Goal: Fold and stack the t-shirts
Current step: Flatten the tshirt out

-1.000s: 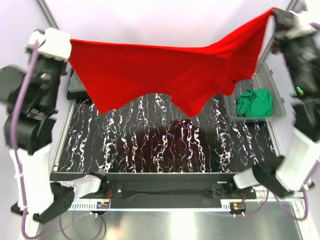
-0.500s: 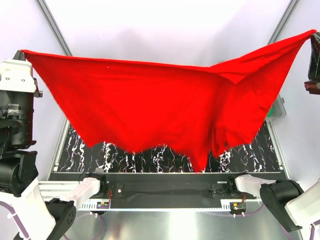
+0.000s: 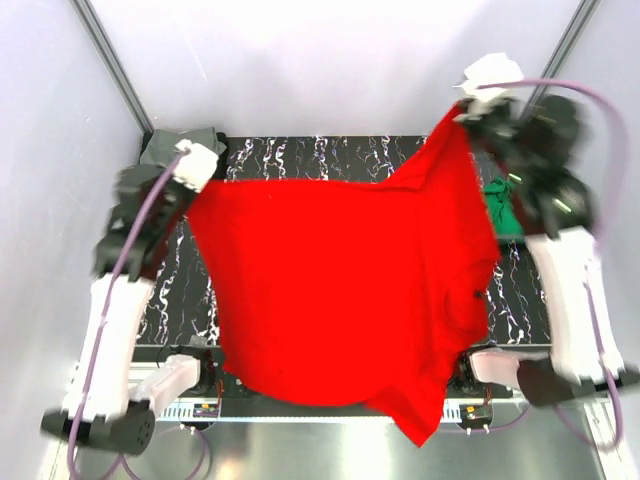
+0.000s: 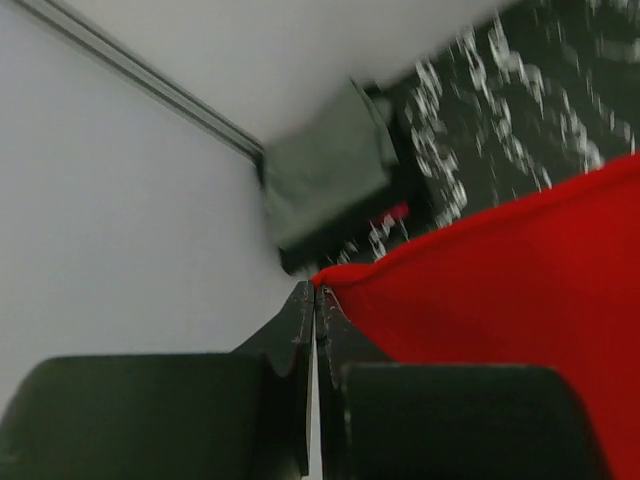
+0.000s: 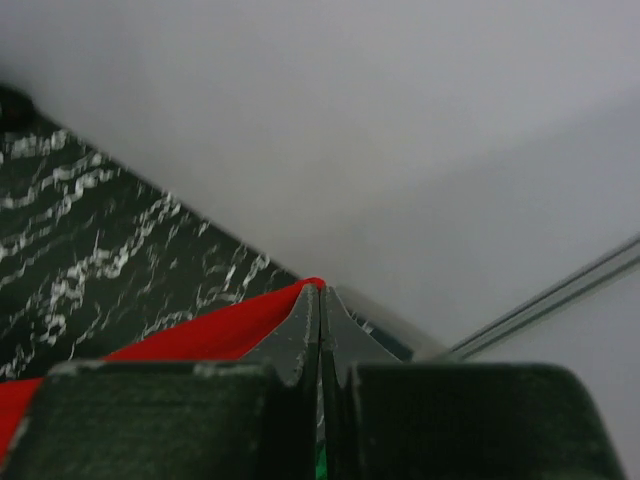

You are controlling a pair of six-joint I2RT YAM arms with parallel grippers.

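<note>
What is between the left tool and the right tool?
The red t-shirt, spread from left tool to right tool, both shut on its edge; the top view shows it.

back wall (image 3: 330,60): plain white, brightest part of the scene
left wall (image 3: 40,150): plain, grey-white, a shade darker than the back wall
left post (image 3: 108,52): slim metal profile in the rear left corner, slanted in the top view
right post (image 3: 563,42): same profile, rear right corner, slanted the other way
table (image 3: 300,155): black top with white marble-like veins, runs up to the back wall
steel sheet (image 3: 300,450): brushed, just in front of the table's near edge, pale glare across it
light: soft and even, walls carry only faint shading
</note>
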